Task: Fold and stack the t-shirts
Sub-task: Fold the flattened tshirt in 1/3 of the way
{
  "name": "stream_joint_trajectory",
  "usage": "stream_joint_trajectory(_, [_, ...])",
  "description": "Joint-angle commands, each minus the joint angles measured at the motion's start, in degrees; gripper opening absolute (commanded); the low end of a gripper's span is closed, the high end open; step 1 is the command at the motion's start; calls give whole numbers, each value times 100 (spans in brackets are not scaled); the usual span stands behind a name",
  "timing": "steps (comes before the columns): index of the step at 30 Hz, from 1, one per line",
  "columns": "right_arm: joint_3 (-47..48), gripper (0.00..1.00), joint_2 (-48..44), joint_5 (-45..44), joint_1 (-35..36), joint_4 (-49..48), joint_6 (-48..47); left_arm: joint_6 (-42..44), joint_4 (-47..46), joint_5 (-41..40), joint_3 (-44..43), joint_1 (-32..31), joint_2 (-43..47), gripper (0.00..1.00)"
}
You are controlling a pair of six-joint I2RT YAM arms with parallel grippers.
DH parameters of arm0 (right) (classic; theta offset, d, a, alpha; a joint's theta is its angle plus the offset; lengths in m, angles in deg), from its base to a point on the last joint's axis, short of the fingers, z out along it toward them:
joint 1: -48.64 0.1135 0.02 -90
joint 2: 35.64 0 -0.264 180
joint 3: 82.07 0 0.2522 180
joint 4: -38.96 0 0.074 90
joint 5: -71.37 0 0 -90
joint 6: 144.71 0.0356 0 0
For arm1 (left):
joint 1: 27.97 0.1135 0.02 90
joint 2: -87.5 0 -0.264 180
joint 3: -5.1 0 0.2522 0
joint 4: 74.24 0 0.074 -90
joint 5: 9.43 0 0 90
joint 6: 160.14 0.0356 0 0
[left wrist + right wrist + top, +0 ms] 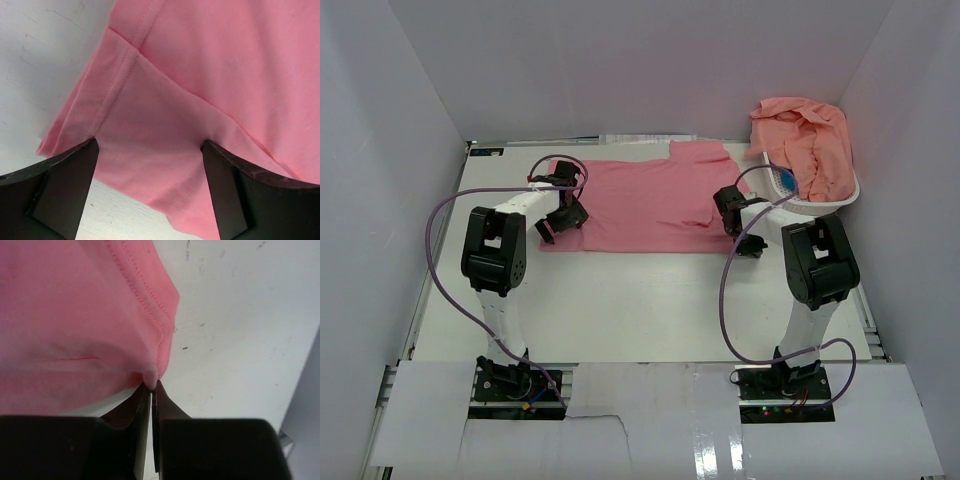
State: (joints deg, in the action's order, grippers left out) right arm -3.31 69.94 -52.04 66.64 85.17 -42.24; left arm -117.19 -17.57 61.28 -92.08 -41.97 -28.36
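Observation:
A rose-pink t-shirt [640,205] lies spread flat on the white table, behind both arms. My left gripper [563,213] is at the shirt's left end. In the left wrist view it [150,150] is open, with its fingers [65,185] wide apart over the sleeve and hem cloth [165,115]. My right gripper [732,222] is at the shirt's right edge. In the right wrist view it [154,386] is shut on a pinch of the stitched hem [150,305]. More salmon-peach t-shirts [805,140] are heaped in the basket at the back right.
A white slotted basket [835,200] stands at the back right, close to the right arm. White walls enclose the table on the left, back and right. Purple cables loop from each arm. Bare white table [640,300] lies between the shirt and the arm bases.

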Motion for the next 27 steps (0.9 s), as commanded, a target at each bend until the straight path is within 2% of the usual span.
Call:
stream_joint_trajectory(1, [189, 8, 339, -1273, 256, 683, 405, -77, -11, -57, 115, 2, -140, 95])
stream_joint_trajectory(11, [84, 8, 7, -1458, 248, 693, 634, -313, 68, -453, 949, 29, 625, 96])
stream_joint_trajectory(23, [-680, 8, -590, -448, 300, 385, 713, -393, -38, -365, 1916, 29, 1310, 96])
stream_joint_trajectory(27, [-970, 8, -889, -201, 458, 630, 1115, -411, -73, -330, 2434, 20, 1792, 96])
